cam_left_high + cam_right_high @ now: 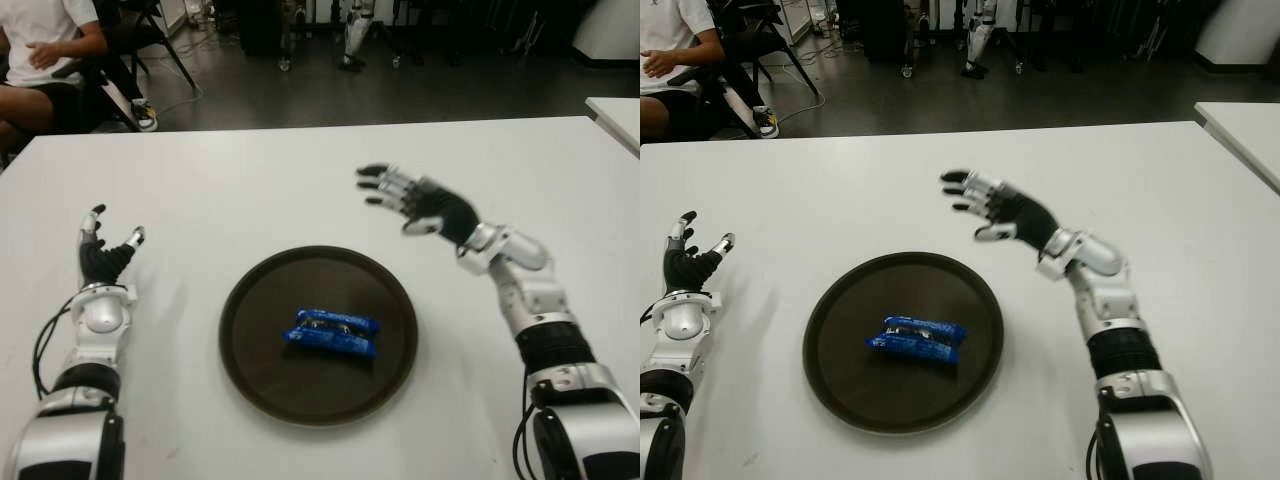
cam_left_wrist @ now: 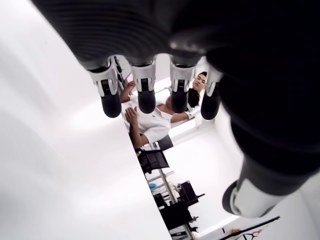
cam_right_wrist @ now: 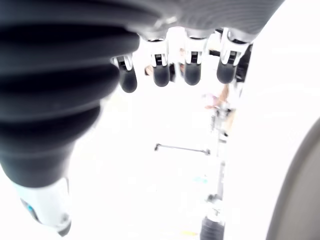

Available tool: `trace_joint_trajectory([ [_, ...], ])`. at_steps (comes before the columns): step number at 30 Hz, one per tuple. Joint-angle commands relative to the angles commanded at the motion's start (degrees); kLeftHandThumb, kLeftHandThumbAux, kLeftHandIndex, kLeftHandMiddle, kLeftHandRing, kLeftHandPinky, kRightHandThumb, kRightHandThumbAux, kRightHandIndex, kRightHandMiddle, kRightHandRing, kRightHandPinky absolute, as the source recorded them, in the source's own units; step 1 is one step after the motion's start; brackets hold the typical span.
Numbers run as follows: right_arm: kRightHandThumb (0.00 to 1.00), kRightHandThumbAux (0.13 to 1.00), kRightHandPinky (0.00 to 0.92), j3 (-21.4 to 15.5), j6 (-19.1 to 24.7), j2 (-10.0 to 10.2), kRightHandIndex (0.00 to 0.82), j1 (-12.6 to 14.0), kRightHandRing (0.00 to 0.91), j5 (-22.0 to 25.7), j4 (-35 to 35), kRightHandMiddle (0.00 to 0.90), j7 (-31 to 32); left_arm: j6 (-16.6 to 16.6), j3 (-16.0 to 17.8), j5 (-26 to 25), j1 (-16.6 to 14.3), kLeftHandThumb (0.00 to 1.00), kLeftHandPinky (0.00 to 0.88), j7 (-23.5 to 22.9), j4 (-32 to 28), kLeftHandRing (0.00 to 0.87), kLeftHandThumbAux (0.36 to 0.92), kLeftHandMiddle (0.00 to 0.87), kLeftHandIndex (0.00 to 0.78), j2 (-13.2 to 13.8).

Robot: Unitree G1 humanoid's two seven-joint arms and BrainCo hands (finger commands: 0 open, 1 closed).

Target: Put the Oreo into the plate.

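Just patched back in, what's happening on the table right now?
The Oreo pack already lies in the middle of the dark round plate on the white table. Neither hand holds anything. The right hand is open, above the table just beyond the plate's far right edge. The left hand shows to the plate's left, fingers open. A person sits beyond the table's far left corner.

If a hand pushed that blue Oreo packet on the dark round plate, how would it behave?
The blue Oreo packet looks glossy, so it would probably slide rather than roll. Its crinkled wrapper likely yields under fingers. The dark round plate has a raised rim that might stop it.
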Motion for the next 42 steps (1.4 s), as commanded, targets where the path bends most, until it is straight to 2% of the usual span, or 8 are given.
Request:
trace_joint_trajectory([
  [11,0.0,0.776,0.028,-1.76,4.71,1.21,0.111,0.0,0.062,2.98,-0.01,0.108,0.09,-0.25,-0.62,0.55,0.22,0.0,0.0,-0.21,-0.55,0.0,0.71,0.0,0.0,0.17],
  [14,0.0,0.767,0.009,-3.43,7.02,0.56,0.103,-0.79,0.038,5.01,1.36,0.089,1.22,-0.59,-0.79,0.68,0.41,0.0,0.0,-0.21,-0.83,0.0,0.71,0.0,0.0,0.14],
  [17,0.0,0.768,0.002,-5.0,6.29,-0.4,0.09,-2.36,0.019,5.22,5.02,0.074,1.79,-0.63,-0.79,0.66,0.45,0.0,0.0,0.02,-0.97,0.0,0.706,0.0,0.0,0.07],
  [24,0.0,0.726,0.0,-6.19,-4.12,0.17,0.04,-3.87,0.001,-0.41,11.19,0.031,-5.58,-0.52,-0.64,0.56,0.61,0.0,0.0,0.22,-1.46,0.0,0.694,0.0,0.0,0.13],
  [30,0.0,0.659,0.0,-4.56,-17.65,0.41,0.012,-5.45,0.0,-11.0,19.92,0.006,-19.8,-0.41,-0.41,0.29,0.57,0.0,0.0,-0.43,-1.03,0.0,0.692,0.0,0.001,0.52],
  [35,0.0,0.625,0.0,-3.73,-23.01,0.65,0.001,-7.92,0.0,-15.28,27.29,0.0,-26.35,-0.25,-0.39,0.3,0.45,0.0,0.0,-0.73,-0.54,0.0,0.689,0.0,0.004,0.8],
  [39,0.0,0.577,0.0,-2.44,-25.41,0.54,0.0,-11.6,0.0,-20.73,37.38,0.0,-37.15,-0.4,-0.43,0.41,0.36,0.0,0.0,-0.92,-0.07,0.0,0.688,0.0,0.003,1.09],
  [42,0.0,0.553,0.0,-1.69,-25.33,1.75,0.0,-12.47,0.0,-23.46,42.34,0.0,-45.59,-0.61,-0.44,0.44,0.29,0.0,0.0,-1.1,-0.03,0.0,0.687,0.0,0.003,1.27],
])
